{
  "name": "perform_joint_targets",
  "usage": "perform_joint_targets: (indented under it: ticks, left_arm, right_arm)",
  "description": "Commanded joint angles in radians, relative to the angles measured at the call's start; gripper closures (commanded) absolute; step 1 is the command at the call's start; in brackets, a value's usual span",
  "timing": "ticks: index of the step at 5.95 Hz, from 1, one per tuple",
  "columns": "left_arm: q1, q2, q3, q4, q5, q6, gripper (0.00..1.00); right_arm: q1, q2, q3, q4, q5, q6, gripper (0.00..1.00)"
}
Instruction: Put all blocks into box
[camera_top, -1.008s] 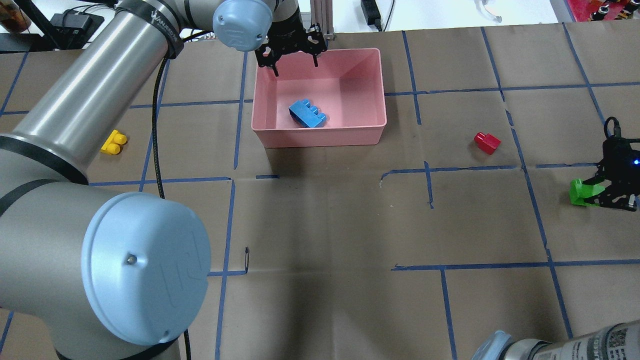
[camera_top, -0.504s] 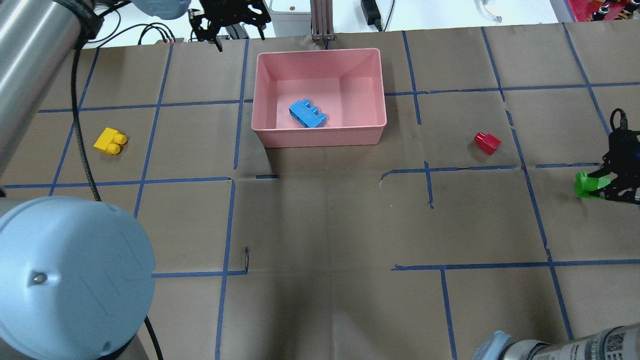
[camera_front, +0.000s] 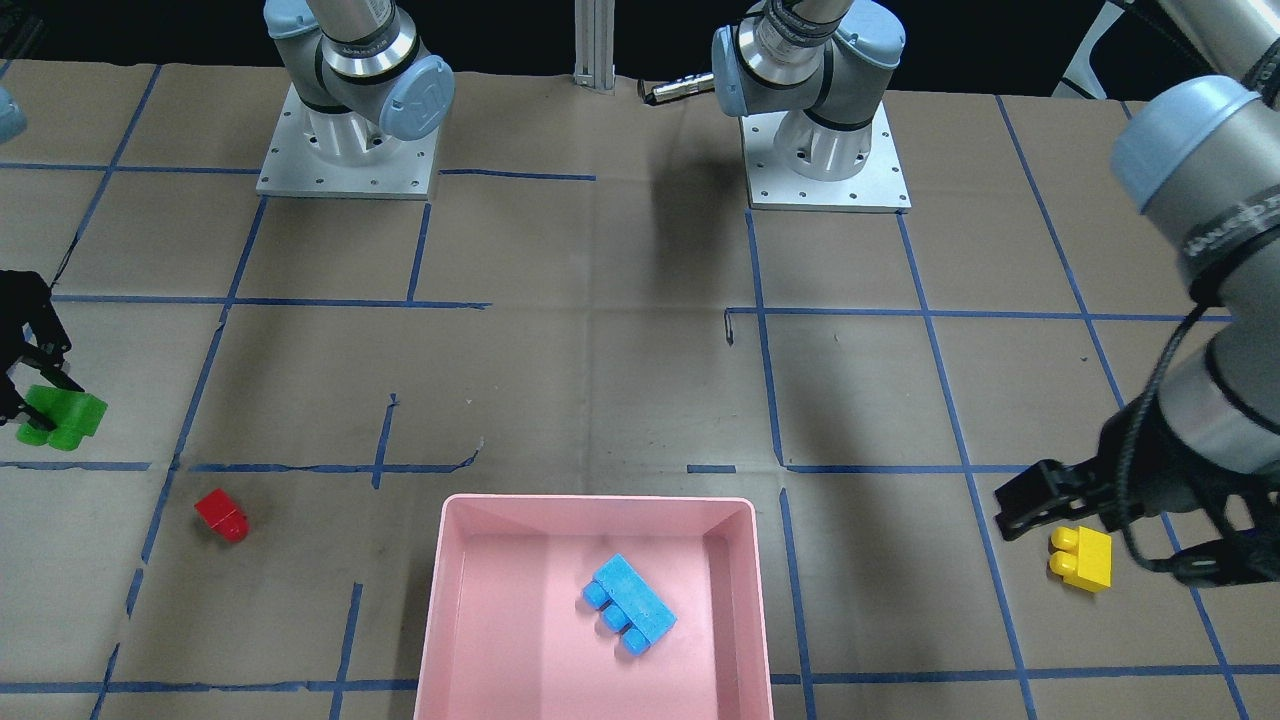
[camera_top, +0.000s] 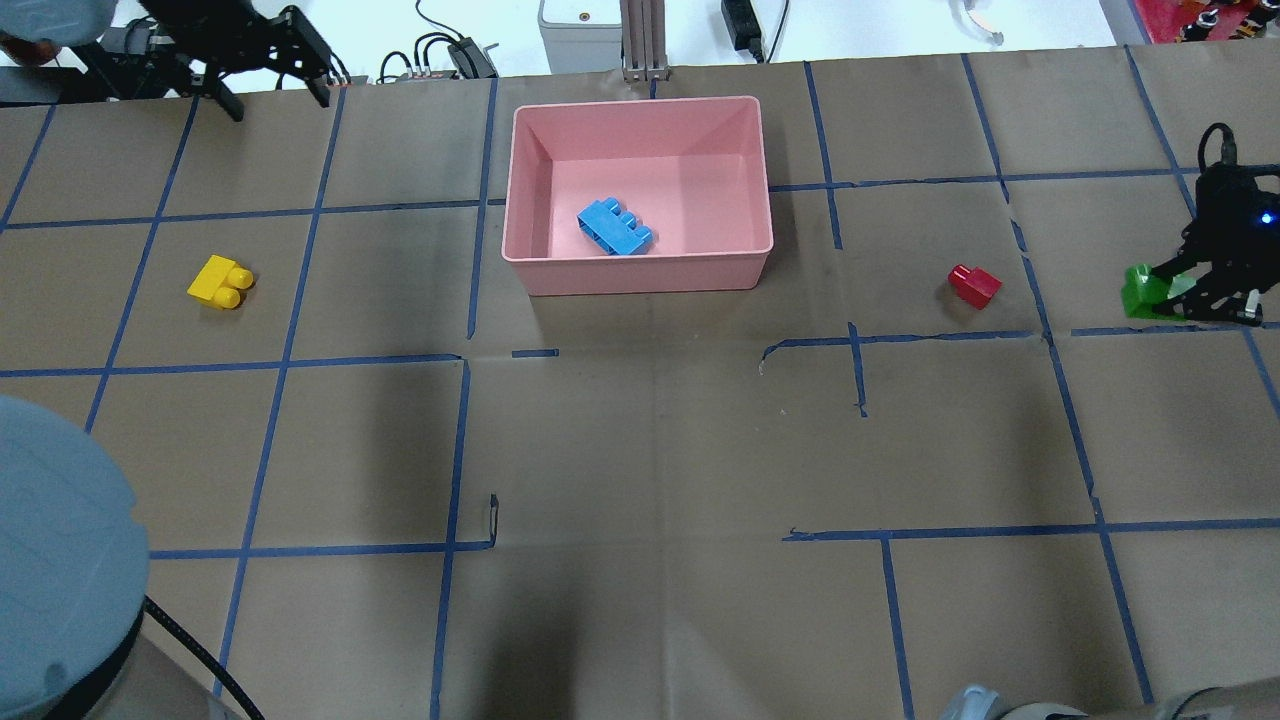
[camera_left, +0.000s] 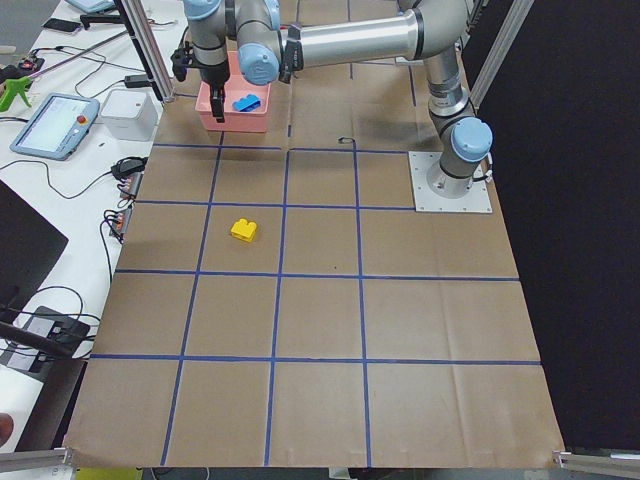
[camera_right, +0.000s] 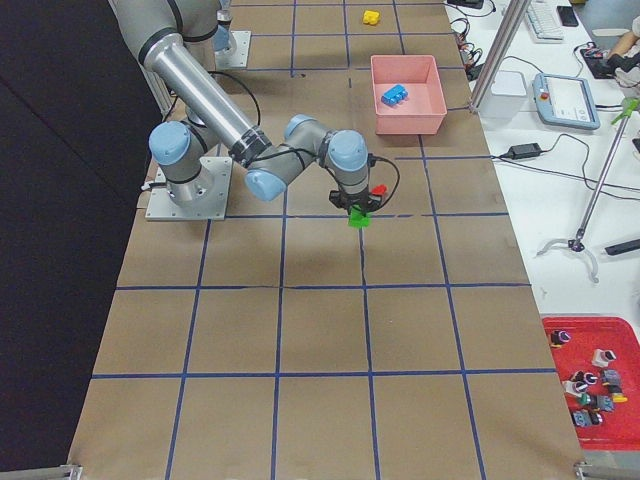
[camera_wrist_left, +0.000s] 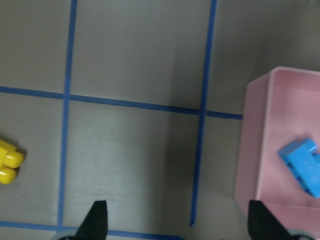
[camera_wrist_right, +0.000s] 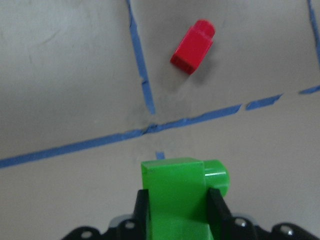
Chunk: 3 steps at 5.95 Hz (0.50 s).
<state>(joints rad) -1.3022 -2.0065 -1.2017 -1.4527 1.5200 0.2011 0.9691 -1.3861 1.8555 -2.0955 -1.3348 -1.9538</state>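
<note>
Starting at the left of the overhead view: the left gripper (camera_top: 281, 105) hangs at about 12 o'clock from the yellow block (camera_top: 220, 283), jaws spread wide with nothing between them. The yellow block lies on the paper (camera_top: 640, 450), well apart from the box (camera_top: 640, 275), out at its 9 o'clock. Inside the box the light-blue block (camera_top: 614, 228) rests on the floor, so one of four is home. Over at the box's 3 o'clock, the red block (camera_top: 974, 286) lies loose on the paper. Farther out the same way, the right gripper (camera_wrist_right: 178, 207) is clenched on the green block (camera_wrist_right: 175, 182). By the look of it that makes one delivered, one in hand, two to collect. The green block is clear of the paper. The right gripper is also partly cut off at the overhead view's right edge.
</note>
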Motion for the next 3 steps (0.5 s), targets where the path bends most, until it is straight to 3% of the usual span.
perform_joint_targets:
  ticks: [1, 2, 3]
  left_arm:
    - [0.18, 0.008, -0.059, 0.011, 0.008, 0.326, 0.0]
    - [0.226, -0.012, -0.061, 0.015, 0.032, 0.488, 0.0]
    - [0.23, -0.035, -0.062, 0.017, 0.035, 0.529, 0.0]
  right_arm:
    - [0.185, 0.002, -0.164, 0.133, 0.07, 0.257, 0.97]
    - [0.307, 0.015, -0.244, 0.15, 0.098, 0.496, 0.97]
    - [0.43, 0.056, -0.313, 0.14, 0.103, 0.717, 0.98]
